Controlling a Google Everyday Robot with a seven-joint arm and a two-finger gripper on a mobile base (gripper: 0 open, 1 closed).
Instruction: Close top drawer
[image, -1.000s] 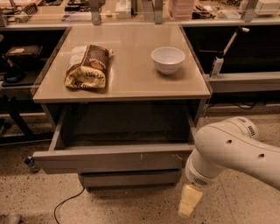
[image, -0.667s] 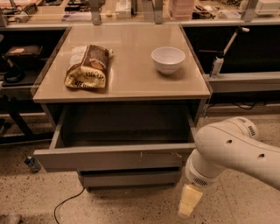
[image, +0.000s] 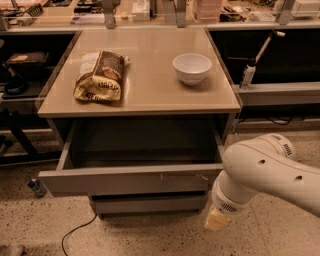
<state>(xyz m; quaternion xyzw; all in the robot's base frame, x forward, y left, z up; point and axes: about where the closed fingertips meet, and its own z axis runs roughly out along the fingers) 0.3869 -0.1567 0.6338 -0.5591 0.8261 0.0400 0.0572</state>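
- The gripper (image: 216, 220) hangs low over the speckled floor, at the end of a bulky white arm (image: 265, 170). Only a pale, blunt tip shows, so I cannot tell whether it is open or closed. Nothing is seen in its hold.
- The top drawer (image: 125, 181) stands pulled out. Its front lies just above and to the left of the gripper, with its right end nearest.
- The front's long axis runs left to right. The closing push, I judge, must go straight back toward the cabinet, so the gripper would first need to rise to the front's face.
- The drawer is flat grey metal with no handle and pale scratches near its right end. Its tray is broad, shallow and dark.
- A slimmer drawer front (image: 147, 204) sits to the gripper's left, beneath the top one.
- Far above the gripper, on the smooth tan tabletop (image: 150, 95), lie a crinkled snack bag (image: 100, 76) and a round white bowl (image: 192, 67).
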